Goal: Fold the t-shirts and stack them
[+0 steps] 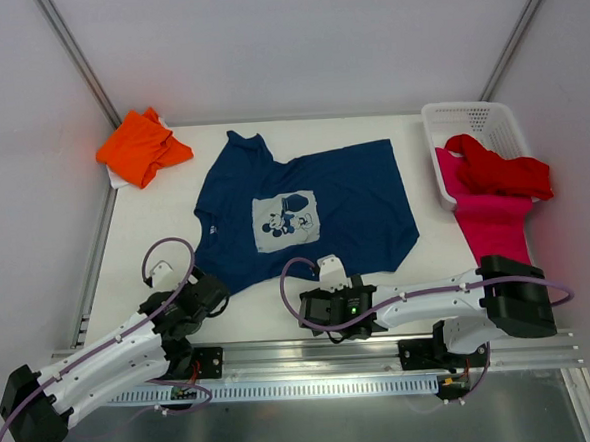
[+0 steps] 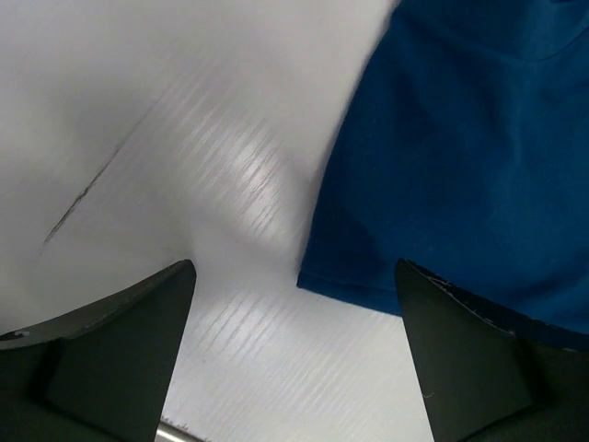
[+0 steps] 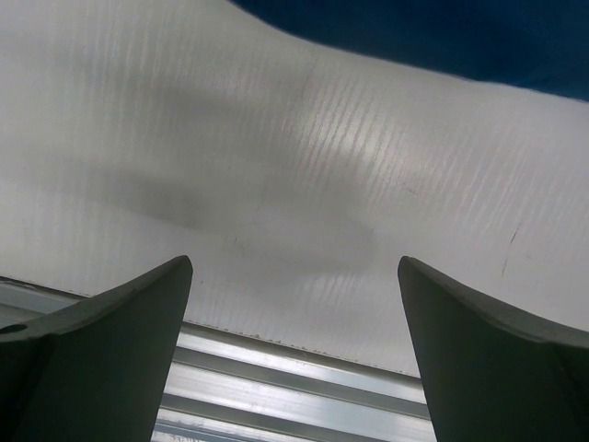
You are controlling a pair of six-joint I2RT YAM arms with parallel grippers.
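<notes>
A navy blue t-shirt [image 1: 304, 210] with a pale square mouse print lies spread flat mid-table. Low over its near-left hem corner hangs my left gripper [image 1: 207, 292], open. In the left wrist view the navy cloth [image 2: 460, 157] reaches between the fingers of that gripper [image 2: 294, 267], which hold nothing. Just short of the shirt's near hem, my right gripper [image 1: 308, 308] is open over bare table. In the right wrist view that gripper [image 3: 295, 261] is empty and the navy hem [image 3: 442, 37] shows at the top. An orange t-shirt [image 1: 142, 147] lies bunched at the far left. A red t-shirt [image 1: 503, 173] and a magenta-pink one [image 1: 494, 224] spill from the basket.
A white mesh basket [image 1: 469, 120] stands at the far right corner. The table's metal front rail [image 3: 304, 378] runs just below my right gripper. Grey walls enclose the table on the left, back and right.
</notes>
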